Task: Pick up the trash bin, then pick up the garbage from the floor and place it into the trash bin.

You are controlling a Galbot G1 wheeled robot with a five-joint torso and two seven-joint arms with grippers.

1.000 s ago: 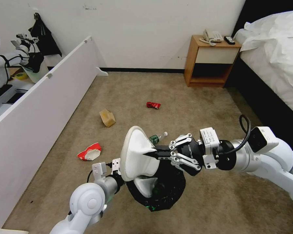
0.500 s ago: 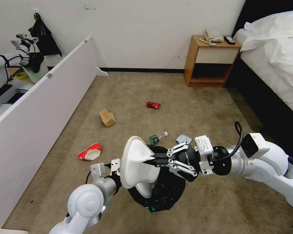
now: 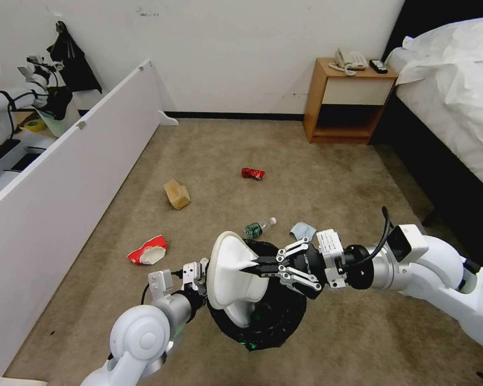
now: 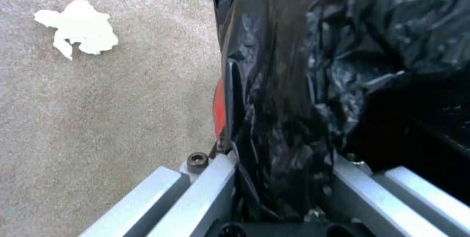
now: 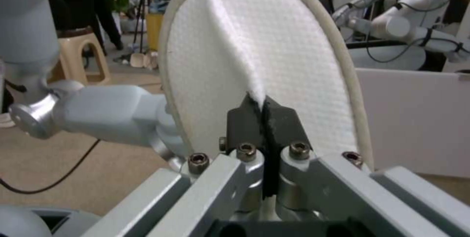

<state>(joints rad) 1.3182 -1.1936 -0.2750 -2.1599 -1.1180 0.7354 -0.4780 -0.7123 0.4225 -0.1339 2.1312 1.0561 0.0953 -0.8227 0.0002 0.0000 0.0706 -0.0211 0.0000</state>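
1. The trash bin [image 3: 263, 321] is a small round tub lined with a crinkly, glossy black bag; a sliver of its red wall [image 4: 219, 108] shows in the left wrist view. It sits low at near centre, above the tan carpet, mouth upward.
2. The left gripper [image 3: 196, 276] is clamped on the bin's left rim, with the bag film pinched between its fingers [image 4: 230, 178].
3. One white slipper [image 3: 232, 271] is held over the bin's mouth. It is oval, with a waffle-textured sole and a cream piped edge; its long axis runs far to near and it stands on edge, the sole facing left. A second white slipper [image 3: 240, 311] pokes out of the bin below it.
4. The right gripper [image 3: 255, 264] reaches in from the right, its dark fingertips [image 5: 262, 117] pressed together on a fold of the held slipper's fabric.
5. Litter on the carpet farther out:
   - one clear bottle [image 3: 260, 227] with a green label, just beyond the bin, cap pointing right and away;
   - one light blue cloth [image 3: 303, 230] to its right;
   - one crushed red-and-white paper cup [image 3: 147, 250] at left;
   - one tan paper bag [image 3: 176, 193];
   - one red can [image 3: 253, 173], farthest off;
   - one crumpled white tissue [image 4: 78, 29], seen in the left wrist view.
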